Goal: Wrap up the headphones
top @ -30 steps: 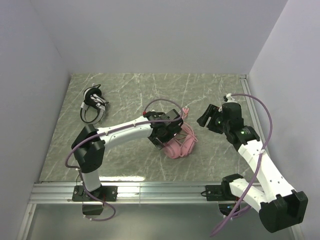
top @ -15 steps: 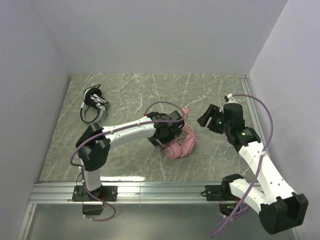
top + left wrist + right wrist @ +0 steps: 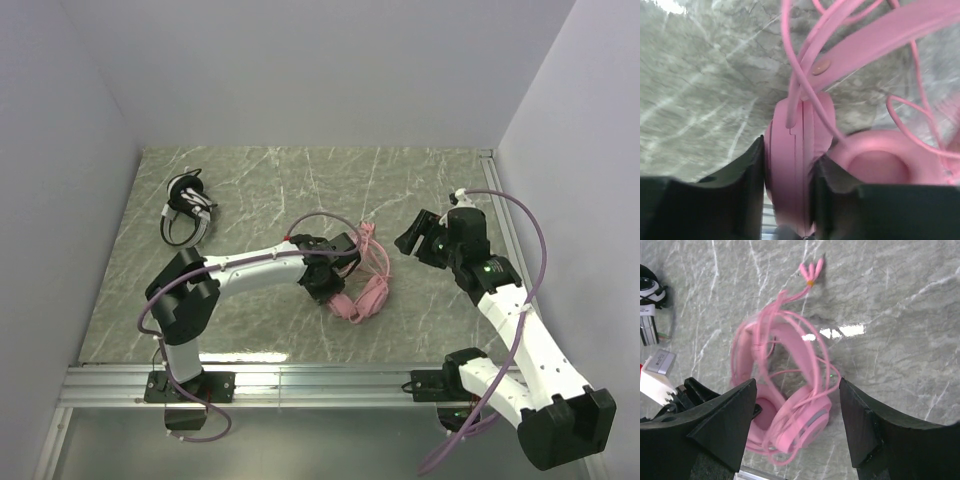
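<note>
The pink headphones (image 3: 368, 292) lie mid-table with their pink cable (image 3: 812, 347) looped loosely over the band and cups. My left gripper (image 3: 330, 280) is shut on one pink ear cup (image 3: 792, 160), with a jaw pressed against each side of it. The cable's plug end (image 3: 810, 271) lies on the table beyond the band. My right gripper (image 3: 412, 237) hovers to the right of the pink headset, open and holding nothing (image 3: 796, 390). The black-and-white headphones (image 3: 187, 208) sit at the far left, with their black cable bundled on them.
The marble table top (image 3: 260, 190) is walled on the left, back and right. A metal rail (image 3: 300, 380) runs along the near edge, by the arm bases. The right arm's purple cable (image 3: 530, 250) arcs above the table's right edge.
My left gripper has closed from wide open onto the pink ear cup. The pink headset and its plug end have shifted slightly toward the left. The right arm has hardly moved.
</note>
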`<state>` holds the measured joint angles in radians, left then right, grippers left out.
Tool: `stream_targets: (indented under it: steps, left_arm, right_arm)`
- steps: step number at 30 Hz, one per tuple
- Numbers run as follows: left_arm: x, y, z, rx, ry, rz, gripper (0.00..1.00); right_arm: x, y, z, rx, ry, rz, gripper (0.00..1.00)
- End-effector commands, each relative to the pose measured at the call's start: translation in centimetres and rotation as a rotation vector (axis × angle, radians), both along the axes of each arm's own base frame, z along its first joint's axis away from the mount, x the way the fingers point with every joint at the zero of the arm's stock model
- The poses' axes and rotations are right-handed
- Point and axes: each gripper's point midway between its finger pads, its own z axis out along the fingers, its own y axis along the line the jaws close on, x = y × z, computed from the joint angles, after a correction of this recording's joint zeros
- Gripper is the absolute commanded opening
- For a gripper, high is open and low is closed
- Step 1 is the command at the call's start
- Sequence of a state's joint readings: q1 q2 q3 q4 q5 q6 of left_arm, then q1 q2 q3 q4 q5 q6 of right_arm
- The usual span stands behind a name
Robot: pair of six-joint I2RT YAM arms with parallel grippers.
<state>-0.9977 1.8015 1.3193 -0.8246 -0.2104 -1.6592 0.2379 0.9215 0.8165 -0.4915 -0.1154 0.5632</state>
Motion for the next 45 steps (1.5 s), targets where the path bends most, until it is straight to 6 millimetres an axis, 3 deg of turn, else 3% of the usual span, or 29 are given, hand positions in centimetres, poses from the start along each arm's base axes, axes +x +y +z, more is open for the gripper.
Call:
stream_targets:
  steps: [1, 2, 4, 5, 7, 9, 13, 16, 17, 20, 23, 26, 28, 30, 32, 33, 35, 36, 37, 38, 39, 41, 42, 43, 45]
  left_arm:
    - [1.3, -1.1, 3.7, -0.058, -0.105, -0.114, 0.29]
    - [1.5, -1.1, 4.3, -0.06, -0.117, -0.138, 0.19]
    - [1.9, -1.1, 5.4, -0.087, -0.115, -0.179, 0.1]
    - [1.9, -1.0, 6.2, -0.101, -0.13, -0.252, 0.01]
    - [2.4, -1.3, 7.2, -0.179, -0.135, -0.373, 0.0]
    - [3.7, 0.1, 7.9, -0.182, -0.151, -0.391, 0.01]
    - [6.3, 2.5, 10.0, -0.016, -0.279, -0.515, 0.0]
    - [6.0, 2.2, 11.4, -0.008, -0.409, -0.848, 0.02]
    - [5.6, 1.0, 12.0, -0.068, -0.44, -0.899, 0.06]
    - [5.3, 0.9, 12.0, -0.112, -0.44, -1.012, 0.1]
    - [6.3, 2.1, 11.2, -0.009, -0.434, -1.041, 0.11]
    - [8.4, 4.8, 10.6, 0.184, -0.444, -0.953, 0.09]
    - [10.1, 7.1, 11.4, 0.323, -0.477, -0.85, 0.08]
    - [10.6, 8.0, 12.7, 0.379, -0.498, -0.807, 0.08]
    - [11.3, 8.9, 16.4, 0.462, -0.577, -0.759, 0.08]
    - [12.0, 9.0, 20.0, 0.497, -0.652, -0.714, 0.08]
    - [11.8, 10.6, 24.6, 0.674, -0.728, -0.625, 0.08]
    - [11.6, 10.9, 27.1, 0.724, -0.778, -0.578, 0.09]
    - [11.4, 12.5, 32.0, 0.821, -0.87, -0.454, 0.09]
    - [9.9, 11.3, 34.4, 0.829, -0.948, -0.44, 0.09]
    - [8.9, 11.3, 36.5, 0.851, -1.007, -0.397, 0.1]
    - [6.5, 13.6, 38.6, 1.072, -1.027, -0.42, 0.11]
    - [6.0, 11.2, 37.5, 0.989, -1.132, -0.369, 0.12]
    - [5.0, 13.5, 39.6, 1.066, -1.162, -0.393, 0.14]
    - [4.4, 13.8, 39.4, 1.034, -1.221, -0.369, 0.16]
  right_arm:
    - [0.4, -0.4, 0.5, -0.004, -0.04, -0.008, 0.75]
    - [0.4, -0.4, 0.5, -0.007, -0.039, -0.009, 0.75]
    - [0.4, -0.5, 0.3, -0.013, -0.034, -0.008, 0.75]
    - [0.4, -0.4, 0.4, -0.013, -0.035, -0.001, 0.75]
    - [0.3, -0.4, 0.4, -0.02, -0.034, 0.008, 0.75]
    - [0.2, -0.4, 0.3, -0.031, -0.036, 0.022, 0.75]
    - [-0.6, -0.3, 0.8, -0.079, -0.099, 0.104, 0.76]
    - [-0.9, -0.7, 0.6, -0.103, -0.126, 0.108, 0.8]
    - [-0.9, -0.6, 0.6, -0.106, -0.128, 0.118, 0.8]
    - [-1.0, -0.6, 0.2, -0.12, -0.118, 0.13, 0.8]
    - [-1.1, -0.4, -0.1, -0.108, -0.117, 0.135, 0.8]
    - [-1.0, 0.1, 0.4, -0.071, -0.151, 0.147, 0.8]
    - [-0.8, 0.5, 0.4, -0.045, -0.171, 0.144, 0.81]
    - [-0.7, 0.7, 0.7, -0.025, -0.187, 0.144, 0.82]
    - [-0.7, 0.9, 1.0, -0.01, -0.194, 0.146, 0.82]
    - [-0.6, 1.0, 1.4, 0.003, -0.208, 0.145, 0.82]
    - [-0.6, 1.1, 1.6, 0.017, -0.22, 0.135, 0.82]
    - [-0.5, 1.1, 2.3, 0.033, -0.244, 0.13, 0.82]
    - [-0.6, 1.3, 2.6, 0.041, -0.258, 0.136, 0.82]
    - [-0.7, 1.4, 2.9, 0.05, -0.269, 0.141, 0.82]
    - [-0.8, 1.6, 3.7, 0.065, -0.305, 0.148, 0.81]
    - [-1.1, 2.0, 4.3, 0.084, -0.336, 0.17, 0.81]
    - [-1.2, 2.0, 5.2, 0.093, -0.379, 0.172, 0.81]
    - [-1.4, 2.2, 5.5, 0.103, -0.394, 0.188, 0.81]
    - [-1.6, 2.3, 6.6, 0.112, -0.442, 0.192, 0.81]
